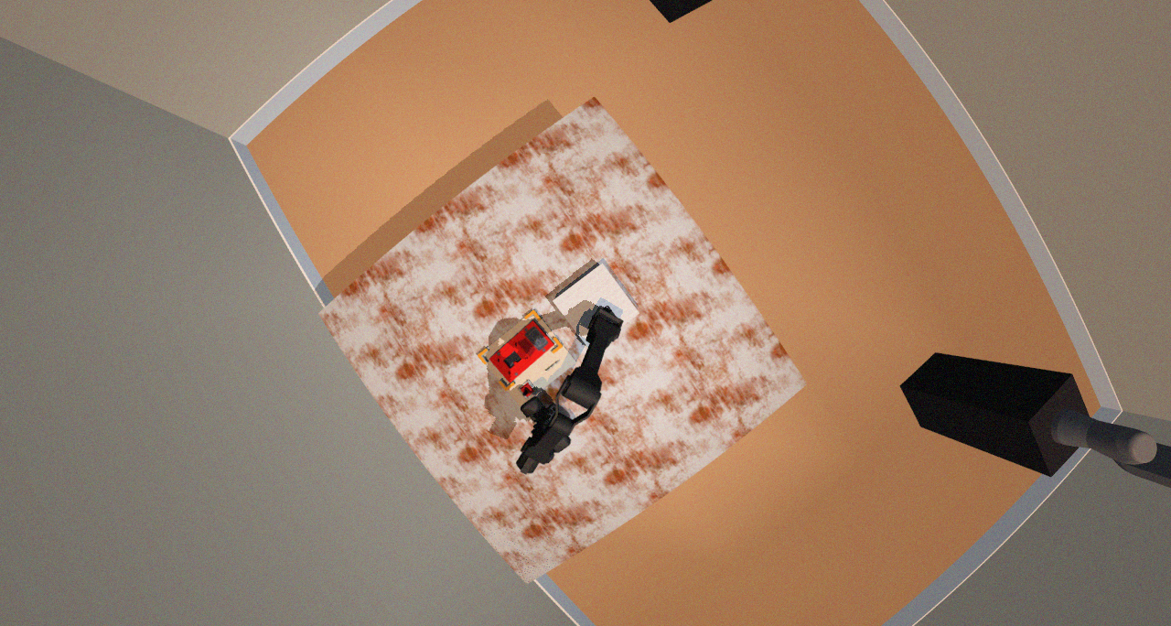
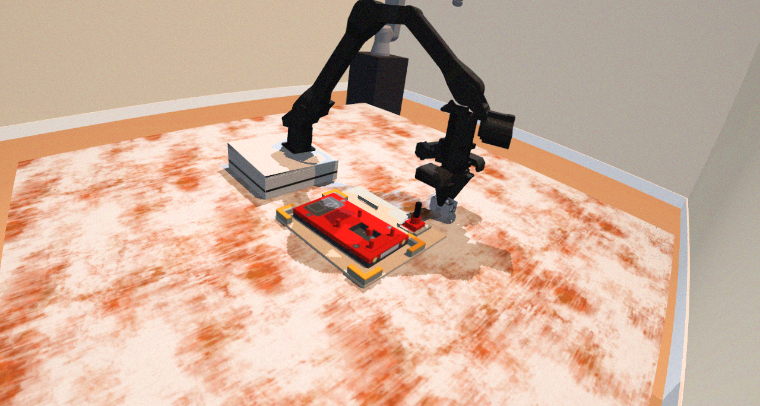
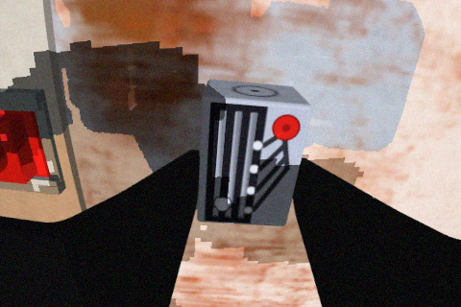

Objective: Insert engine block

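Note:
My gripper [image 2: 447,198] [image 3: 247,165] is shut on the grey engine block [image 2: 445,212] [image 3: 276,201], with one black finger against each side. The block is at or close to the table, beside the fixture. In the wrist view its top shows black slots on the left and a red round cap at upper right; a ringed circle marks its far side. The red car body [image 1: 500,367] [image 2: 342,237] lies flat, with a dark opening [image 2: 357,230] in its top and small red pegs around. In the top view the arm hides the block.
The car body sits on a tan board [image 2: 323,248] with orange corner brackets [image 2: 364,272]. A red part [image 2: 414,224] [image 3: 16,151] with an upright black pin [image 2: 418,209] stands between car body and block. The arm's white base box [image 2: 257,155] stands behind, and a black pedestal [image 2: 376,82] farther back.

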`<control>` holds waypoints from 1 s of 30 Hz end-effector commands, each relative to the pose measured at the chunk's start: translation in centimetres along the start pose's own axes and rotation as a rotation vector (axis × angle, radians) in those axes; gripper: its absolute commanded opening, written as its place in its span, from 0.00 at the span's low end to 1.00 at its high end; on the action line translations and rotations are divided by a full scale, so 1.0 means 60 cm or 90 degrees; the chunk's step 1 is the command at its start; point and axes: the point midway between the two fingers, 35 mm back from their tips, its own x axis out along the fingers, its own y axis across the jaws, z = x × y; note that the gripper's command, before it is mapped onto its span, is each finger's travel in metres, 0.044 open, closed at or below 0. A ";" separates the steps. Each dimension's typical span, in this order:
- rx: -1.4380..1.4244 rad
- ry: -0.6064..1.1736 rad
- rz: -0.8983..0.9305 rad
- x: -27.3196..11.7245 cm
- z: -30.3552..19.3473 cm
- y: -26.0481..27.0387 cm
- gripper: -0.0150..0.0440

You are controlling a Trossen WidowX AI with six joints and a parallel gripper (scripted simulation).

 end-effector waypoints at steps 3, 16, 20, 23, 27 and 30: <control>-0.002 -0.006 0.000 0.005 0.004 0.000 0.43; -0.002 -0.006 0.000 -0.048 -0.005 -0.003 0.25; -0.002 -0.006 0.000 -0.069 -0.007 -0.003 0.25; -0.002 -0.006 0.000 -0.085 -0.007 -0.004 0.25; -0.002 -0.005 0.000 -0.106 -0.008 -0.004 0.25; -0.002 -0.005 0.000 -0.122 -0.007 -0.004 0.25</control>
